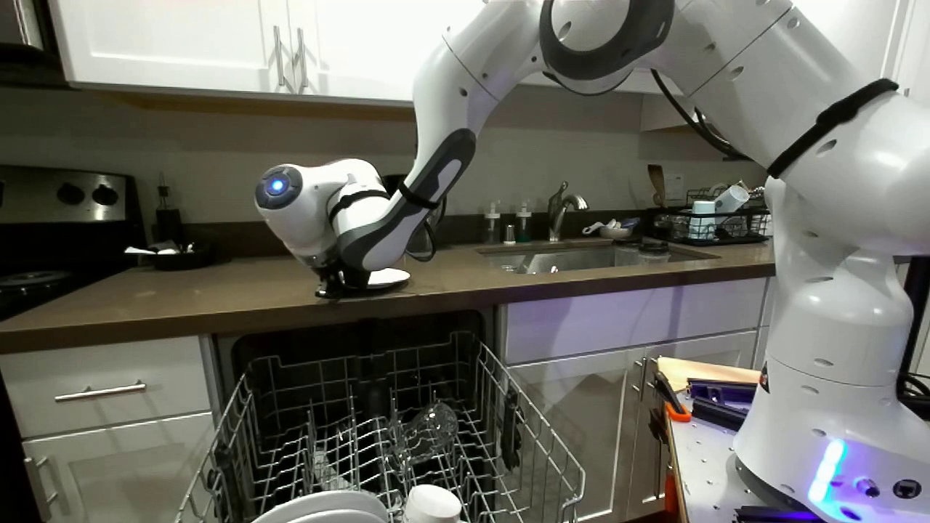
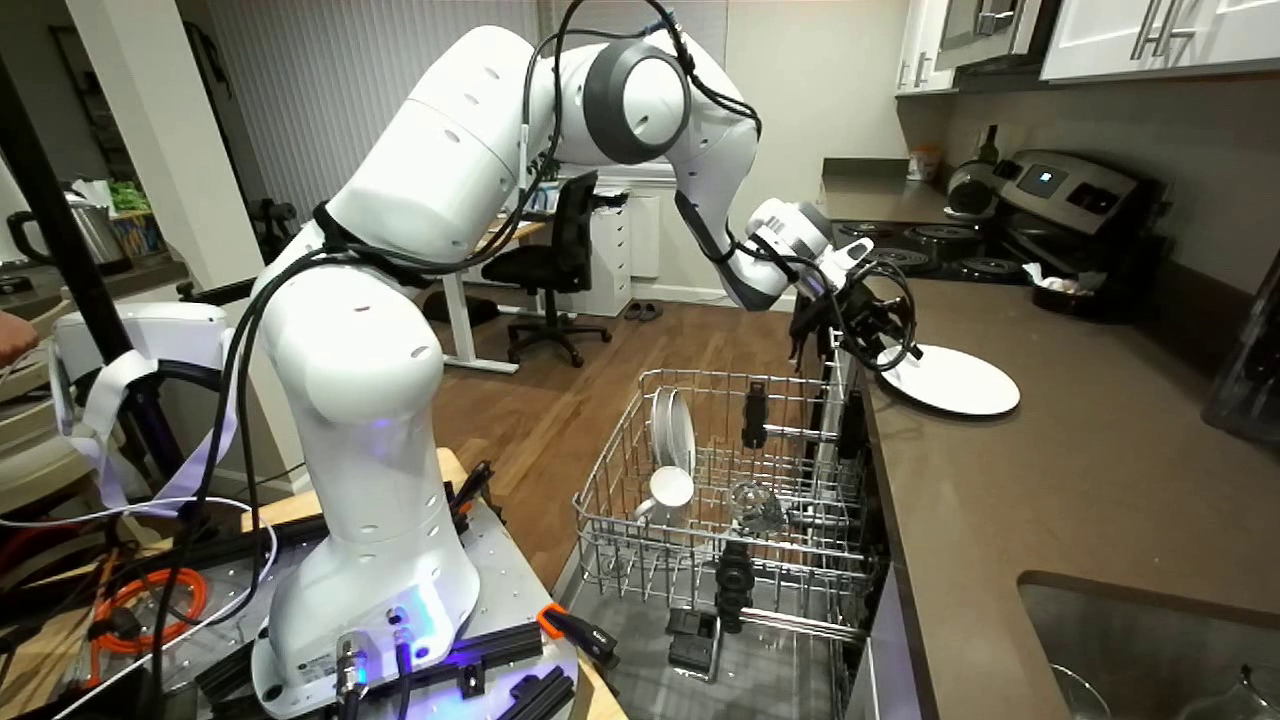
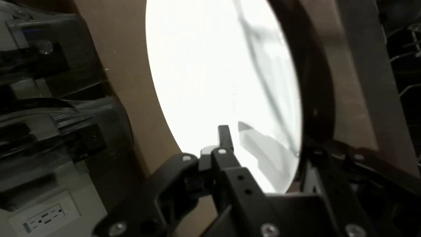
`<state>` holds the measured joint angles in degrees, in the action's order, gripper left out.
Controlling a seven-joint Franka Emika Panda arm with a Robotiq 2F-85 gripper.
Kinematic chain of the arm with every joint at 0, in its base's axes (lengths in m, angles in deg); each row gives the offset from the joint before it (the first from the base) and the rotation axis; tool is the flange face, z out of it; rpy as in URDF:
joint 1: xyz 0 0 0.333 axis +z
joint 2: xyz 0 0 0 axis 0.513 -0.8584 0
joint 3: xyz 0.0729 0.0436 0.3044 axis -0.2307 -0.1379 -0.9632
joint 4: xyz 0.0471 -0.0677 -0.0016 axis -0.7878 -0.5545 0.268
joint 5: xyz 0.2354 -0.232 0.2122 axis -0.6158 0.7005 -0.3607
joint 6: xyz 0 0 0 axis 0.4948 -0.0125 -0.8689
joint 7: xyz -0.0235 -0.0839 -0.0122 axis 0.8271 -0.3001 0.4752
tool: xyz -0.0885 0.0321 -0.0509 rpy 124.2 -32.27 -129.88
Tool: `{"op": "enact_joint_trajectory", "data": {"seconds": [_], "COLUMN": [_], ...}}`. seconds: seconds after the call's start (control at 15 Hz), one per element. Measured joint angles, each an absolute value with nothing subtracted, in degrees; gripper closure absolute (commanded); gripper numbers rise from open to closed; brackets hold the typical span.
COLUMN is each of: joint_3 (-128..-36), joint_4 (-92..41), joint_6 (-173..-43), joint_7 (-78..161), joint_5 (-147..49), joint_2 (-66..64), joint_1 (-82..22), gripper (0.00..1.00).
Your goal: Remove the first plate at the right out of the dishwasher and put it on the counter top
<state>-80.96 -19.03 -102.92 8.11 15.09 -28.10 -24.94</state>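
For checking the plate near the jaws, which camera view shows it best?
An exterior view: the plate shows nearly whole. The wrist view crops it; where the arm blocks an exterior view, only a sliver shows.

White plate [image 3: 210, 65] over brown counter top [image 3: 135, 92], rim between parted jaws

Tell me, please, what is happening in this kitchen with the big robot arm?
The robot arm is handling a white plate at the counter, above the open dishwasher. Its hand is at the plate's edge, and in the wrist view its jaws look apart. The plate is near the counter's front edge; whether it lies fully flat, I cannot tell. The pulled-out rack holds more plates, a white cup and a clear glass.
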Motion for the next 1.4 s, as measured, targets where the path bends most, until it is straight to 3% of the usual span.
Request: {"op": "enact_joint_trajectory", "data": {"seconds": [0.13,0.33,0.93,1.27,1.4], "joint_3": [-81.0,-81.0,-81.7,-83.2,-84.2], "joint_4": [-19.0,-19.0,-19.0,-20.2,-22.5], "joint_6": [-103.2,-103.3,-104.6,-106.1,-107.6], "joint_7": [8.1,8.3,13.1,18.1,20.9], "joint_5": [14.9,14.9,11.0,5.0,1.5], "joint_2": [-28.1,-28.0,-26.8,-25.2,-23.6], "joint_1": [-24.9,-25.0,-25.5,-25.5,-25.6], "gripper": [0.52,0.26,0.14,0.0,0.0]}}
